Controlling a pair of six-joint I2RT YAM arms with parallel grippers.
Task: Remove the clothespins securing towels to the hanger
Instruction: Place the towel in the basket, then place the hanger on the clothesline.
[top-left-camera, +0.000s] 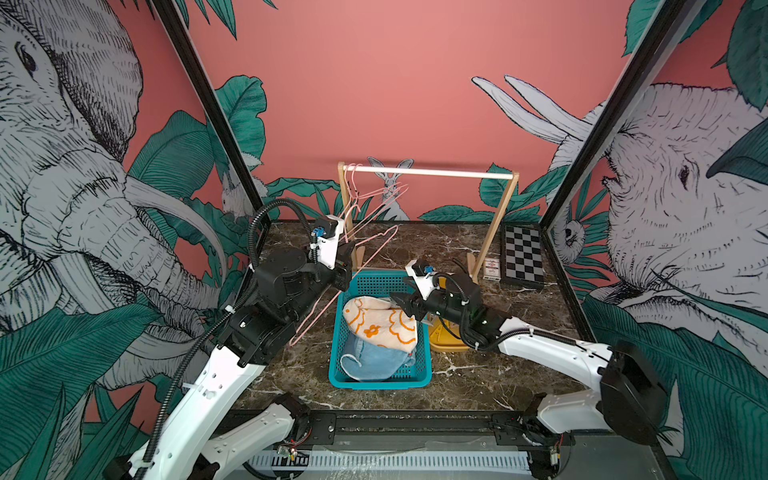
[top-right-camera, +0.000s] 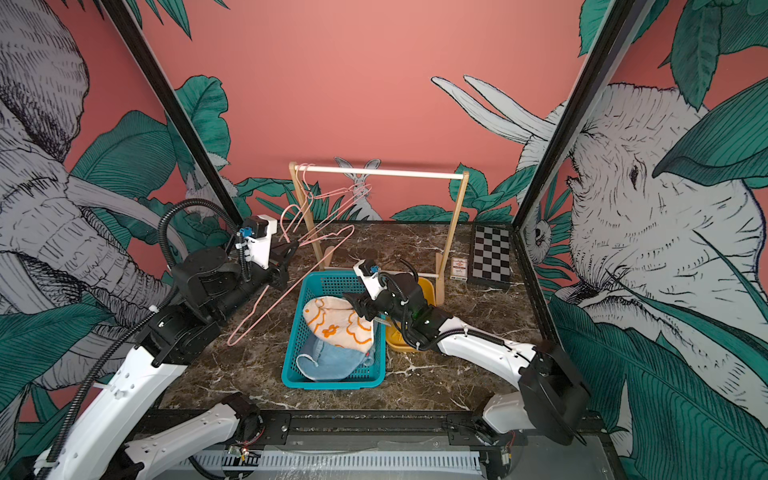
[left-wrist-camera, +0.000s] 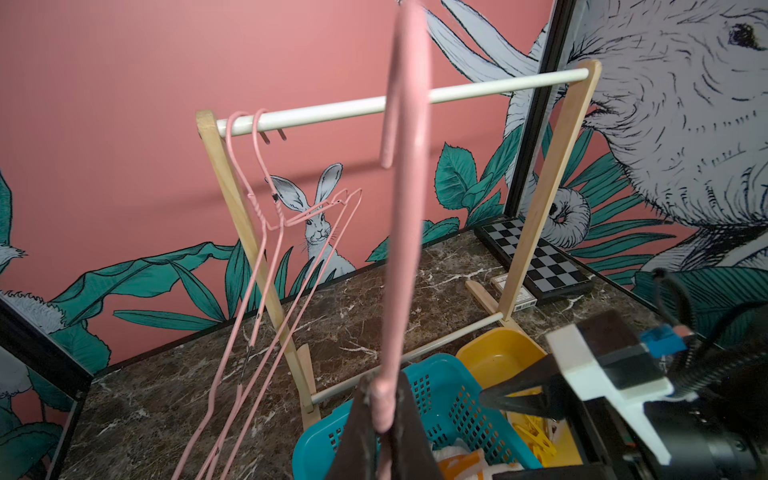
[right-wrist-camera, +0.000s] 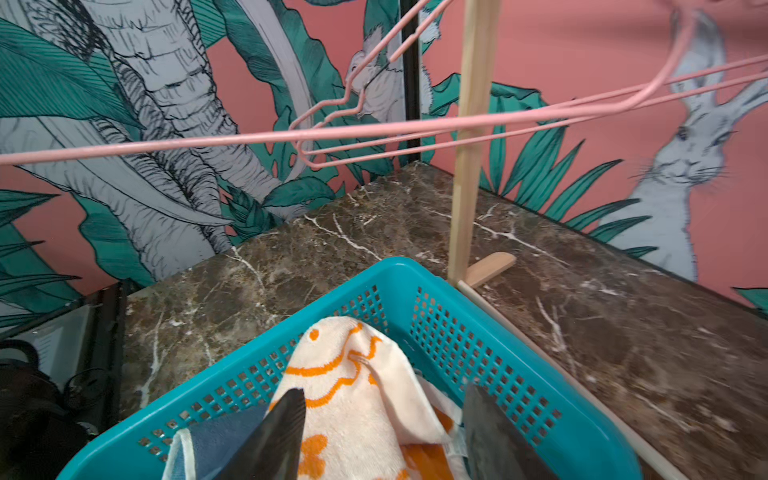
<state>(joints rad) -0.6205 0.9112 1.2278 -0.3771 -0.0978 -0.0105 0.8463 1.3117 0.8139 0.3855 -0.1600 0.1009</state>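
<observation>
My left gripper is shut on a bare pink wire hanger, held tilted left of the basket in both top views. My right gripper is open, its jaws wide apart just above a cream towel with orange flower outlines. That towel lies on a light blue towel in a teal basket. In the left wrist view, yellow clothespins lie in a yellow tray right of the basket.
A wooden rack stands behind the basket with two more pink hangers on its left end. A chessboard and a small card box sit at the back right. Black frame posts rise at both sides.
</observation>
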